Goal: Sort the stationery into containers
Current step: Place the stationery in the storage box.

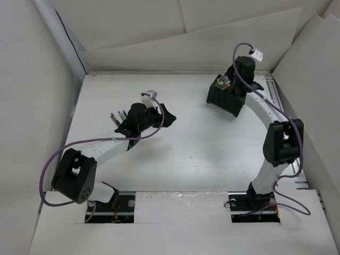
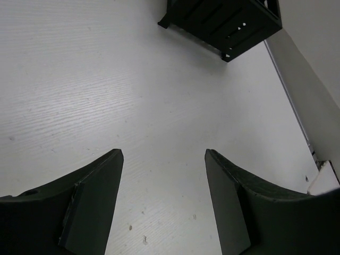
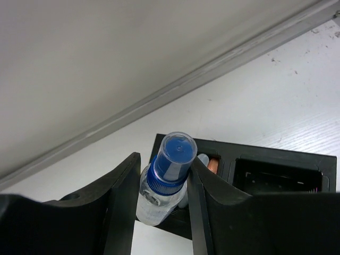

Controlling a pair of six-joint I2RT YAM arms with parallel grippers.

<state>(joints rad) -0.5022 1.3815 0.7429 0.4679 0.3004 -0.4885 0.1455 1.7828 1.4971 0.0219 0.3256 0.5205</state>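
The black two-compartment box (image 1: 219, 97) stands at the back right of the table; it also shows in the left wrist view (image 2: 223, 21) and in the right wrist view (image 3: 276, 164). My right gripper (image 3: 163, 166) is over its left compartment, shut on a small clear bottle with a blue cap (image 3: 166, 178), cap pointing up. An orange item (image 3: 213, 165) and a whitish cap lie in that compartment. My left gripper (image 2: 163, 159) is open and empty above bare table. A few slim items (image 1: 116, 115) lie left of the left wrist, too small to tell apart.
White cardboard walls rise on the left, back and right of the table. A metal rail (image 1: 273, 98) runs along the right edge near the box. The right arm (image 1: 265, 114) arches over the right side.
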